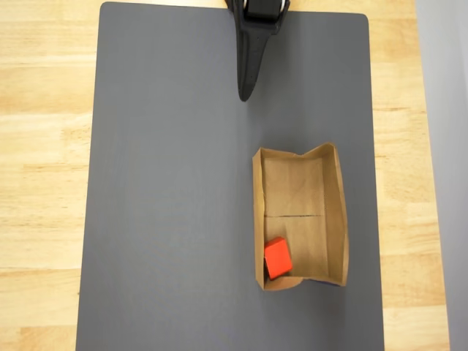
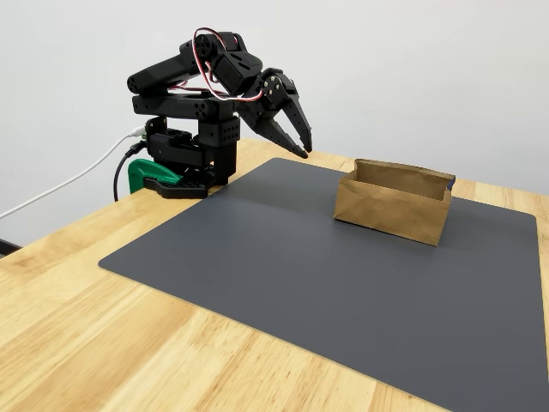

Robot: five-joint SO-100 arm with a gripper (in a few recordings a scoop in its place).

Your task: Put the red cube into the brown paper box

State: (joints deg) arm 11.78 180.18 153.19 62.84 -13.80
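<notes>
The red cube lies inside the brown paper box, in the box's near-left corner in the overhead view, leaning against the left wall. In the fixed view the box stands on the mat and its walls hide the cube. My gripper is folded back at the mat's far edge, well clear of the box, with its black fingers together and nothing between them. The fixed view shows the gripper pointing down above the middle of the mat's far edge.
A dark grey mat covers most of the wooden table. The arm's base sits on a green clamp at the table's far corner, with a white cable trailing off to the left.
</notes>
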